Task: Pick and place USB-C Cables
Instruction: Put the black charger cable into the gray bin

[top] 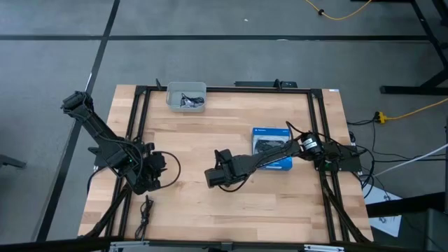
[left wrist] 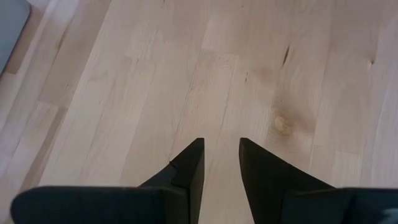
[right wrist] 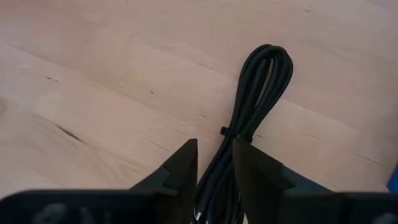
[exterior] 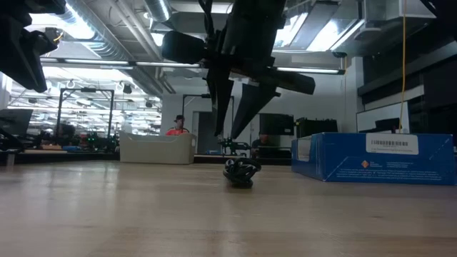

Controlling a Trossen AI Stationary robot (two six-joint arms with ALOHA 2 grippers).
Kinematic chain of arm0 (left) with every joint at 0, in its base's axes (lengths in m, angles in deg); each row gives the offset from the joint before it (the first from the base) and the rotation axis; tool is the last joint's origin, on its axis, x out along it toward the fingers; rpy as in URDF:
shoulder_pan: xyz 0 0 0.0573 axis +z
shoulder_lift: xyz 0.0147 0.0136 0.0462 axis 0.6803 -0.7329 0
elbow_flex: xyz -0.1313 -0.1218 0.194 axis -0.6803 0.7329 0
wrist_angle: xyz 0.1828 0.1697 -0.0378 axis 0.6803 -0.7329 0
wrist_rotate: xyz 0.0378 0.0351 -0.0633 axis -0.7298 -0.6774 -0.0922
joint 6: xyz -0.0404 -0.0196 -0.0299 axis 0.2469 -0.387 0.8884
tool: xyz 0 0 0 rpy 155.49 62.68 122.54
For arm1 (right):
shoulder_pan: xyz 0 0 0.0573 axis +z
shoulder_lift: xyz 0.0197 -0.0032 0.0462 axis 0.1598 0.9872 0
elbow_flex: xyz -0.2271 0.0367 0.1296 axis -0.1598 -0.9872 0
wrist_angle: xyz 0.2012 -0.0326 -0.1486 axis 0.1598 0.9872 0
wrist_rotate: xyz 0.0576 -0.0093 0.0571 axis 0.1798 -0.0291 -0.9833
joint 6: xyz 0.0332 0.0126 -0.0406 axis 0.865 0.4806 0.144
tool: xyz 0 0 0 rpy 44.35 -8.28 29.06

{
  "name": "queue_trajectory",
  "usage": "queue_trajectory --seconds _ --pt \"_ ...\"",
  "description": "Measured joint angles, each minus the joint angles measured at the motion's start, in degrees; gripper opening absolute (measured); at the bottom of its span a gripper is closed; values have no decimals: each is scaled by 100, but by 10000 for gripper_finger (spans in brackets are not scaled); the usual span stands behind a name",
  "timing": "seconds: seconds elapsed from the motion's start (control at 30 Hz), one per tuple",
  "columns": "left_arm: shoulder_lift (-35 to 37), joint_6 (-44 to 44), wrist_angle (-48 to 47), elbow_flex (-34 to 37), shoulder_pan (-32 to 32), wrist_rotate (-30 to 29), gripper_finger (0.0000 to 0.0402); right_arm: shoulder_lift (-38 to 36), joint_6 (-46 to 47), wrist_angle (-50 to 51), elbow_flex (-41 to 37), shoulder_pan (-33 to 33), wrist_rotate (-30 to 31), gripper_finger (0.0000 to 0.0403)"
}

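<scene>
Right gripper (right wrist: pixel 214 163) is hovering above a black cable bundle (right wrist: pixel 252 112) lying mid-table, fingers slightly parted, not yet clamping. Left gripper (left wrist: pixel 221 163), narrowly parted and holding nothing, is waiting near the left edge.

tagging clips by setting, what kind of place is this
Probably a robotics lab or workshop hall: a framed wooden table, open ceiling ducts with strip lights, and long workbenches behind a seated person.

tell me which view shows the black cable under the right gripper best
The right wrist view: the black cable bundle fills the frame, loop and tie plain, running below the right gripper fingers. The low view shows it as a small dark heap on the table. The high view hides it under the arm; the left wrist view shows none.
</scene>
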Motion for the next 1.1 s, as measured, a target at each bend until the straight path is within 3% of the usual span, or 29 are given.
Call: queue_trajectory --seconds 0.57,1.1 --pt "0 0 -1 0 0 -9 93 12 16 -1 -2 -182 33 222" --pt "2 -2 -1 1 -1 -162 93 339 28 56 -105 -227 -275 204"
